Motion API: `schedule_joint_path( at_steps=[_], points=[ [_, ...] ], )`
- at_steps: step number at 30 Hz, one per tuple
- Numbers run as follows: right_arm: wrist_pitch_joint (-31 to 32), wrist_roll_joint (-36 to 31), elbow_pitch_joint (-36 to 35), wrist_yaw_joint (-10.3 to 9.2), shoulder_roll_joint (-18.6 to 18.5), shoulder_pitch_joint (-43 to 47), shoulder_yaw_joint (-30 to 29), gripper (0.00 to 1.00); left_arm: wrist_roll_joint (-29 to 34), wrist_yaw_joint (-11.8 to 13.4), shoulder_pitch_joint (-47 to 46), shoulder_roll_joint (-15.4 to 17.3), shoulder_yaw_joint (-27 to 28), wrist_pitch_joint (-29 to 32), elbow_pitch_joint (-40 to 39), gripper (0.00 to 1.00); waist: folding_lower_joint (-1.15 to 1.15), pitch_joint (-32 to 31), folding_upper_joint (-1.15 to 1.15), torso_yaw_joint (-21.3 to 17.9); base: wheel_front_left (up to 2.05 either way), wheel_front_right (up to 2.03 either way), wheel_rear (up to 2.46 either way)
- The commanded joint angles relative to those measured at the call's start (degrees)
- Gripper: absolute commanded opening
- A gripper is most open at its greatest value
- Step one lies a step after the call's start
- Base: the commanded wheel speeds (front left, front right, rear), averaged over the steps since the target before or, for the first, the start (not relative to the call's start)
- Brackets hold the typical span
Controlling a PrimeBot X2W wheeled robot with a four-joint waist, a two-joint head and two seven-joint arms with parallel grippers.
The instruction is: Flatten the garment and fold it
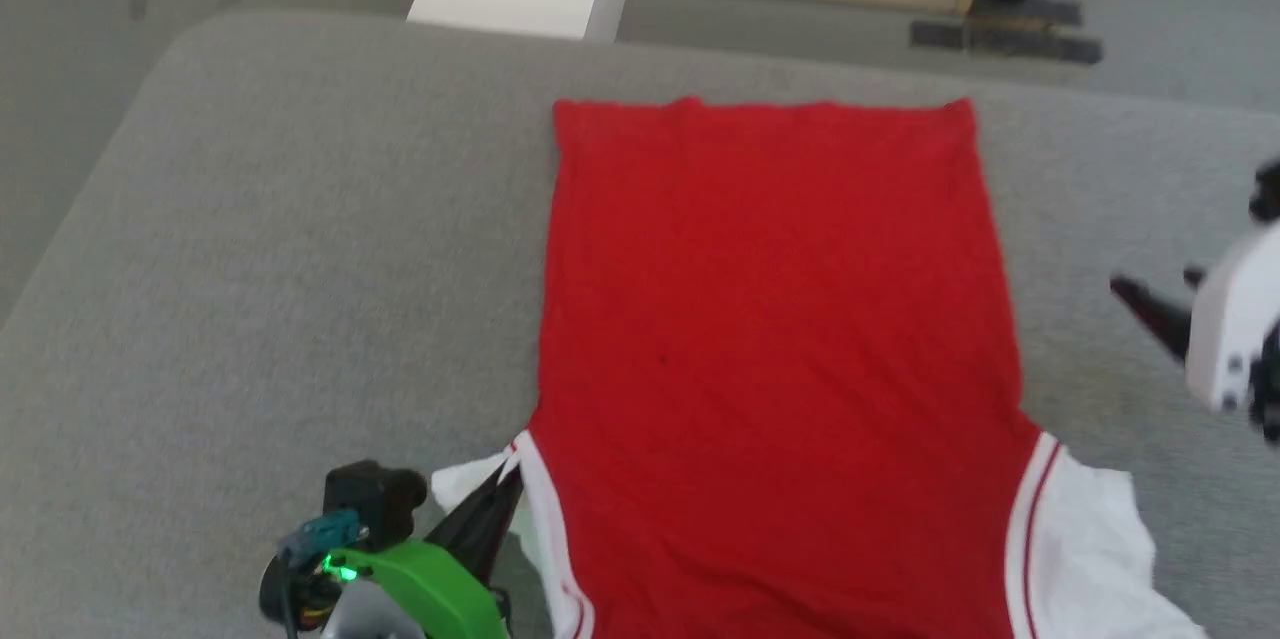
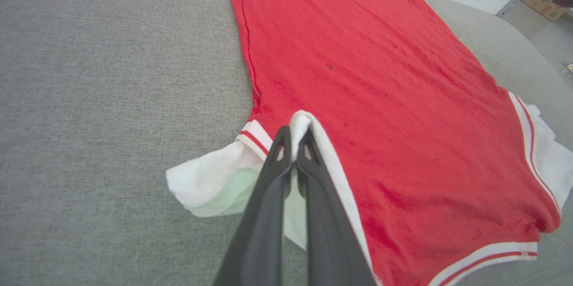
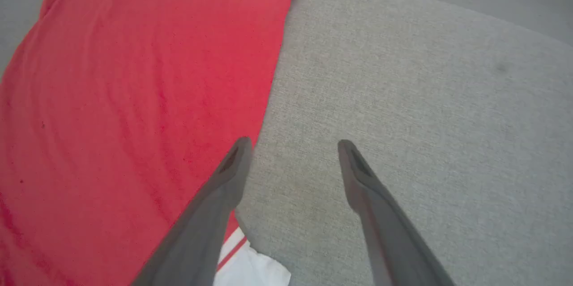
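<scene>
Red soft cloth, the garment (image 1: 770, 319) should drape limp and light; my left gripper (image 2: 295, 137) pinches its white sleeve seam (image 2: 254, 136), right gripper (image 3: 294, 145) spread empty alongside.

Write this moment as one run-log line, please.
red soft-fabric shirt: spread on grey fabric surface | left end effector: shut on white sleeve | right end effector: open, empty
</scene>
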Motion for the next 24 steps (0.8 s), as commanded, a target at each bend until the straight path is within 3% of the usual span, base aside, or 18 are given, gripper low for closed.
schedule_joint_path(
  at_steps=[1,10,24],
  points=[
    [1.3,-0.9,2.0,-0.09,0.9,-3.8,0.0,1.0,1.1,0.6,-1.3,-0.5,-0.1,-0.5,-0.8,0.0,0.0,7.1,0.0,5.1,0.0,0.0,0.0],
    [7.7,-8.0,17.1,-0.09,-1.0,-24.5,1.0,1.0,3.5,1.2,-4.2,-3.2,-1.3,-1.6,-4.5,0.0,0.0,15.8,0.0,11.4,0.0,0.0,0.0],
    [1.3,-17.0,33.6,-0.09,-2.2,-38.5,-0.5,1.0,4.2,0.6,-6.2,-6.7,-3.0,-2.9,-4.1,0.0,0.0,21.8,0.0,16.9,0.0,0.0,0.0]
  ],
)
